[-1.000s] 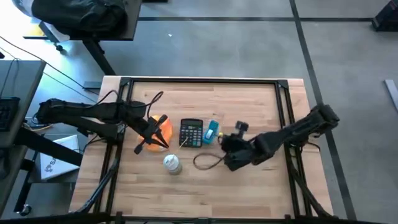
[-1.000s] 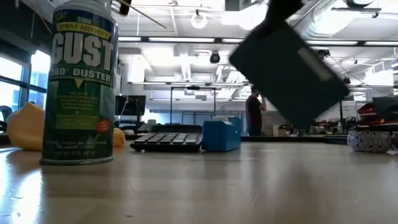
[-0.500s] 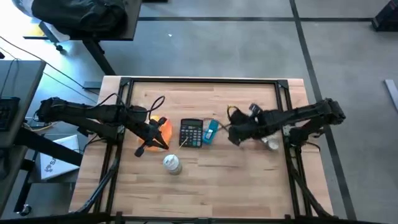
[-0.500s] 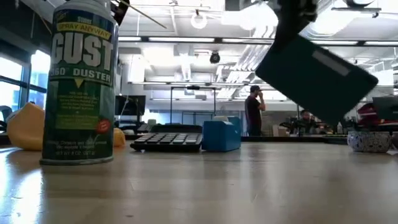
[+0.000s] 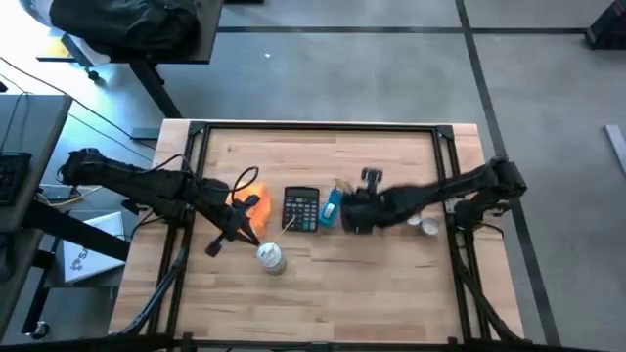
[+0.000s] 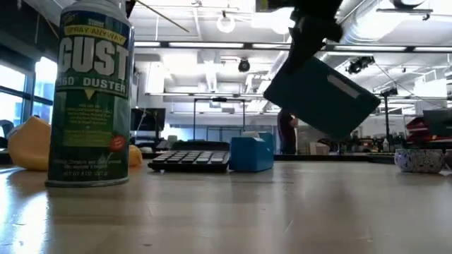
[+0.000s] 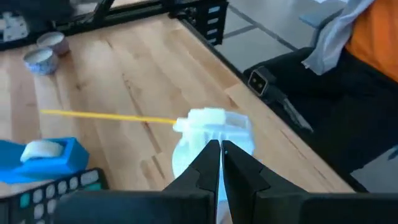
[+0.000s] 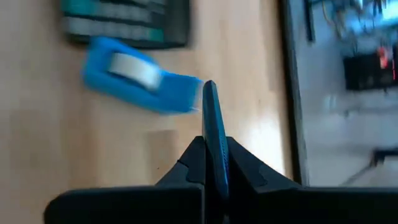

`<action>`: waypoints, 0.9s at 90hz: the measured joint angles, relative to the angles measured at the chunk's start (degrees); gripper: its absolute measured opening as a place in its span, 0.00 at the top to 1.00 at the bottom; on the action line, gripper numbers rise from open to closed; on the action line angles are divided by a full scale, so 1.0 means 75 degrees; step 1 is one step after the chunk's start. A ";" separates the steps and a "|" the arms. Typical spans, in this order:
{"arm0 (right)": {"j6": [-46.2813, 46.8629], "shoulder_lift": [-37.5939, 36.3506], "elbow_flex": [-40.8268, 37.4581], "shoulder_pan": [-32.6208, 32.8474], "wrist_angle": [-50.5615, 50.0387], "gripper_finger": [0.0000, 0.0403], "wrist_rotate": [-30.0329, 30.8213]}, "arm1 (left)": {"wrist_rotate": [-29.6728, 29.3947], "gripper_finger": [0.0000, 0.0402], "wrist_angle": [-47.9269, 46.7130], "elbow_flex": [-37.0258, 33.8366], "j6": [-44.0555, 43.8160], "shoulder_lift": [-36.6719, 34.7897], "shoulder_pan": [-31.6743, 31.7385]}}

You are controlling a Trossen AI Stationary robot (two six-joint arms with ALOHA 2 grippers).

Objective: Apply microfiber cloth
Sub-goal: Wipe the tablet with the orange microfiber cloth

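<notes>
The orange cloth [image 5: 252,200] lies on the table [image 5: 391,284] just left of the calculator [image 5: 301,207], beside the left arm. The left gripper [image 7: 220,151], fingers pressed nearly together and empty, points past the cloth toward the duster can [image 5: 270,257]. The right gripper [image 8: 212,140] hangs above the blue object [image 5: 334,205], on the calculator's other side, pinching a thin dark card [image 8: 214,127].

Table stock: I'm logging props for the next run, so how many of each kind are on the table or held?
Orange cloth: 1
Calculator: 1
Blue tape dispenser: 1
Spray can: 1
Small bowls: 2
Dark flat panel in the right gripper: 1
Total: 7
</notes>
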 joint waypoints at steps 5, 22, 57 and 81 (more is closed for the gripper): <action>0.0083 0.0171 0.0000 0.0364 0.0092 1.00 0.0051 | -0.0033 1.00 0.0035 0.0001 -0.0021 0.0000 -0.0006; 0.1503 0.0354 0.0000 0.1209 0.0743 1.00 0.0451 | -0.0014 1.00 0.0164 0.0000 -0.0334 -0.0152 -0.0315; 0.2212 0.0326 0.1507 0.1984 0.0975 1.00 0.0357 | -0.0724 1.00 0.0920 0.0004 -0.0258 -0.0720 -0.0919; 0.2410 0.0314 0.2733 0.2281 0.0551 1.00 0.0299 | -0.3047 1.00 -0.1183 0.0007 -0.1665 -0.0690 -0.1403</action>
